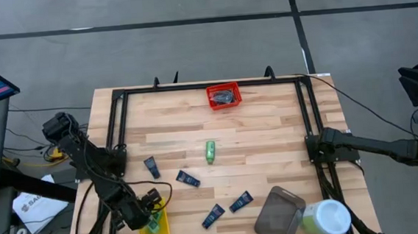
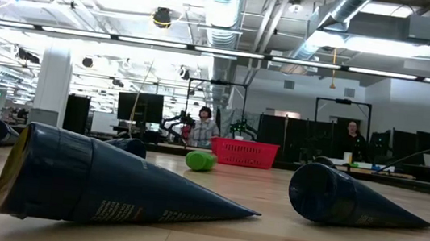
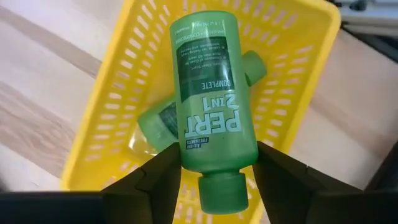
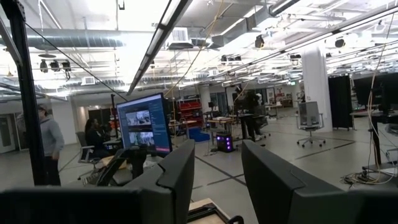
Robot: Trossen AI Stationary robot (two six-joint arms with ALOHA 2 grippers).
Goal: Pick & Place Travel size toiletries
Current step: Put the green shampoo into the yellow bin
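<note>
Closest in, a green bottle (image 3: 214, 99) is clamped between the fingers of the left gripper (image 3: 217, 171) right over the yellow basket (image 3: 112, 93) at the table's front left corner, cap end toward the wrist, and a second green bottle (image 3: 163, 121) can be seen lying in the basket under it, mostly covered. From above, that gripper (image 1: 150, 204) and basket (image 1: 155, 230) are only partly hidden under the arm, so the yellow and some green are made out there. A third green bottle (image 1: 210, 151) is left lying mid-table. Four dark blue tubes are scattered on the wood: two near the front (image 1: 213, 216) (image 1: 241, 202), two further left (image 1: 187, 179) (image 1: 151, 167). Two of them (image 2: 102, 182) (image 2: 344, 198) lie large in the low view but leave most of what's behind in sight. At the far edge a red basket (image 1: 223, 96) with something dark inside is seen, too small to identify. The right gripper (image 4: 214, 180) is parked off the table's right side, fingers apart with nothing between them, pointed at the room.
</note>
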